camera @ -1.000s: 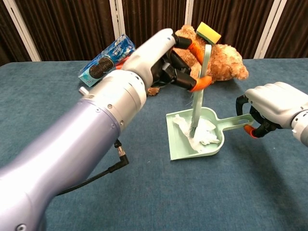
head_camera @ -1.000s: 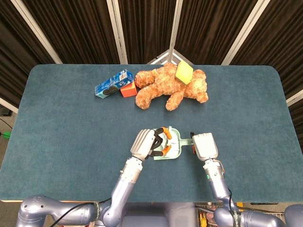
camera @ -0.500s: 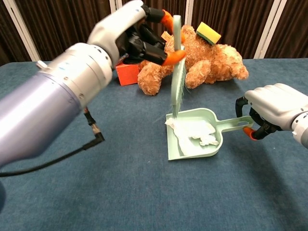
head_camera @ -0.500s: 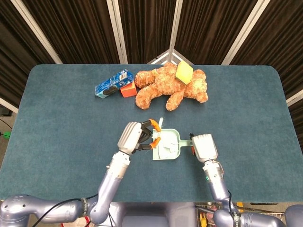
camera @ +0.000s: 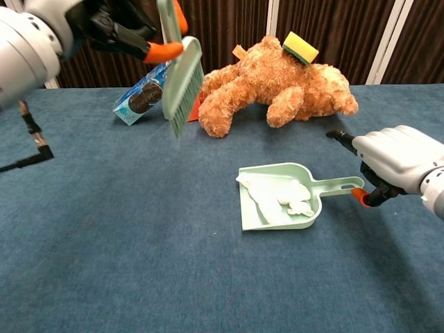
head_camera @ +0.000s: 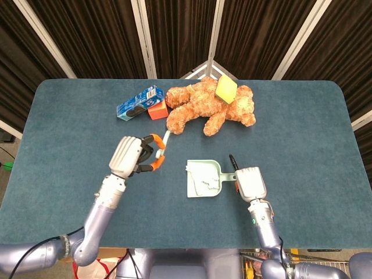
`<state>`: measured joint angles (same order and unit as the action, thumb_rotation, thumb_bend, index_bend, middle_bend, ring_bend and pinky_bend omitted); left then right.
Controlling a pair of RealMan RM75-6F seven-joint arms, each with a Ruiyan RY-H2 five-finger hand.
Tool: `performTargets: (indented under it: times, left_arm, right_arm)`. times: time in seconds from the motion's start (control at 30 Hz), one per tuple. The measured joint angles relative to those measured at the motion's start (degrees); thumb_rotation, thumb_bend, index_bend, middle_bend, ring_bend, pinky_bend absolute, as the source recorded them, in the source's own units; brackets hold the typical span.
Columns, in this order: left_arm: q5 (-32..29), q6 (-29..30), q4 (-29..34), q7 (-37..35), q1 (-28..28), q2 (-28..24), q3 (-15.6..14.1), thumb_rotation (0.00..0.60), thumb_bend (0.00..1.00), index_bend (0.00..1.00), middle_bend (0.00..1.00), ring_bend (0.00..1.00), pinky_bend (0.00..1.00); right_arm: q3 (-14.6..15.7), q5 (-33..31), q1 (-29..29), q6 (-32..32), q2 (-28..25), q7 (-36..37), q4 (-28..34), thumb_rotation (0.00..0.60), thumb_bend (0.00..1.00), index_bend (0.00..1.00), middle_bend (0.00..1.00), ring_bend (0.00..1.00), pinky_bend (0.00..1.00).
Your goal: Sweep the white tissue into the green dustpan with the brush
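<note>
The green dustpan (head_camera: 207,168) (camera: 247,216) lies flat on the table near its middle. The white tissue (head_camera: 203,185) (camera: 279,195) lies crumpled inside it. My right hand (head_camera: 251,183) (camera: 398,162) is at the end of the dustpan's handle (camera: 340,186) but no longer pinches it, with the thumb under the tip and one dark finger sticking out. My left hand (head_camera: 132,157) (camera: 114,28) grips the green brush (head_camera: 162,145) (camera: 180,75) by its handle. It holds the brush high above the table, left of the dustpan, bristles pointing down.
A brown teddy bear (head_camera: 209,107) (camera: 277,80) lies at the back with a yellow sponge (head_camera: 226,88) (camera: 300,46) on it. A blue snack box (head_camera: 138,103) (camera: 142,97) and a red block (head_camera: 157,110) sit to its left. A black cable (camera: 28,149) hangs from my left arm.
My left hand has lifted the brush out of the dustpan and carried it up and to the left. The tissue stays in the pan. One finger of my right hand has straightened.
</note>
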<state>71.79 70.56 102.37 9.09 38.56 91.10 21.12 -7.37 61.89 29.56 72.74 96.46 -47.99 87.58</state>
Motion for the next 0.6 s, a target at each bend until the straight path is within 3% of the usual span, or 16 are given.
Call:
performTargets:
  times: [0.33, 0.6]
  left_arm:
    - [-0.8, -1.6, 3.4, 0.3, -1.5, -8.1, -0.3, 0.6, 0.63, 0.8, 1.0, 1.0, 1.0]
    - [-6.3, -6.3, 5.7, 14.3, -0.1, -14.2, -3.2, 0.6, 0.63, 0.8, 1.0, 1.0, 1.0]
  right_arm:
    - [0.0, -1.0, -0.6, 1.7, -1.6, -2.4, 3.2, 0.6, 0.48, 0.0, 0.84, 0.81, 0.9]
    - [0.3, 0.0, -1.4, 2.6, -4.1, -0.9, 5.5, 0.6, 0.48, 0.0, 0.84, 0.81, 0.9]
